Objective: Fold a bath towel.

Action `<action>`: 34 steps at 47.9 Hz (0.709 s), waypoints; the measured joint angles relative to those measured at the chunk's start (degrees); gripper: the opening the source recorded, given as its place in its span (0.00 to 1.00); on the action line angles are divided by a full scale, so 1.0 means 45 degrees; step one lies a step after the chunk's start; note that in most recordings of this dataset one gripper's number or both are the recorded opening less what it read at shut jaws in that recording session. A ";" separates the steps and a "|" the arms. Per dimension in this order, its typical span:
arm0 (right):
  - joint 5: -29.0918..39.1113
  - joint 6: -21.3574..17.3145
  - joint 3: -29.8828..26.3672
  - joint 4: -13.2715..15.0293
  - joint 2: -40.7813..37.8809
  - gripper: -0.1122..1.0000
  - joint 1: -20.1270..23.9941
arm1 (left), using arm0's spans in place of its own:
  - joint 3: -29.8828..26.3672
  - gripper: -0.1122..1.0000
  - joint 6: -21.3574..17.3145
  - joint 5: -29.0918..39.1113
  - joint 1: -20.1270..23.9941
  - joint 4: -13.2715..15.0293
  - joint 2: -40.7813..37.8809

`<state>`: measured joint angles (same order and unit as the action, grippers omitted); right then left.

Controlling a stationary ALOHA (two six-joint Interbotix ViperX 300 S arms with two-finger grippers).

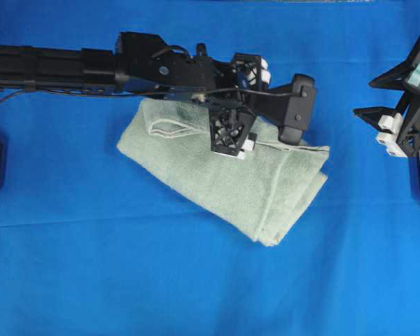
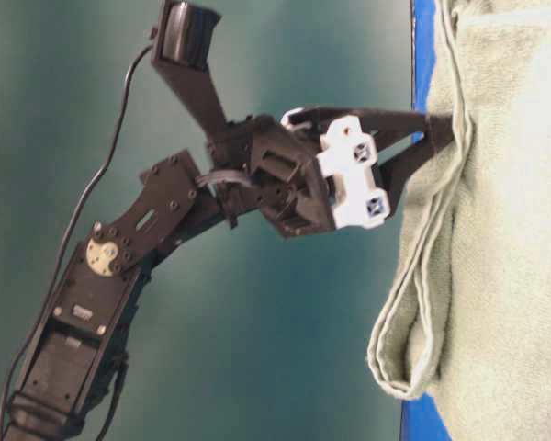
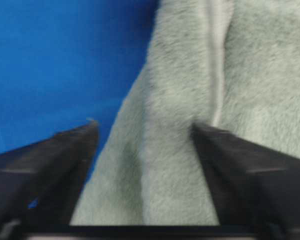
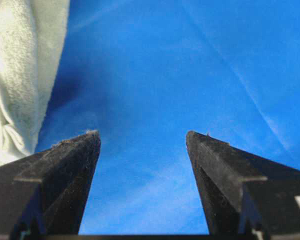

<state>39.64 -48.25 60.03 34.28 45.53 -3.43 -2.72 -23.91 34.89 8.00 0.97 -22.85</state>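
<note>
The bath towel (image 1: 196, 175) is lying folded on the blue-covered desk (image 1: 70, 280). The left gripper (image 3: 145, 130) is hovering over its upper edge, fingers (image 3: 65, 155) spread wide, gripping nothing. The right gripper (image 4: 142, 137) is waiting beside it, fingers (image 4: 70, 160) spread, empty.

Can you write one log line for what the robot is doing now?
bath towel: folded on blue cloth | left gripper: open over towel | right gripper: open, off towel
</note>
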 measured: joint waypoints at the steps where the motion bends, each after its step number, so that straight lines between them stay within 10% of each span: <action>1: -0.0020 0.0000 0.0000 0.0000 0.0000 0.71 0.0020 | 0.0020 0.88 0.0000 -0.0020 0.0000 -0.0020 0.0078; 16: -0.0586 -0.0039 0.0000 0.0000 0.0391 0.71 0.0020 | 0.0723 0.85 0.0488 -0.0918 0.0234 -0.0039 0.1855; 34: -0.1719 -0.0059 -0.0059 0.0840 0.1465 0.71 0.0000 | 0.5176 0.84 0.2773 -0.6133 -0.0527 0.0059 0.5742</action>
<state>31.90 -48.52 59.77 38.06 52.12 -3.43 20.57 -11.43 7.29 5.63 1.23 2.99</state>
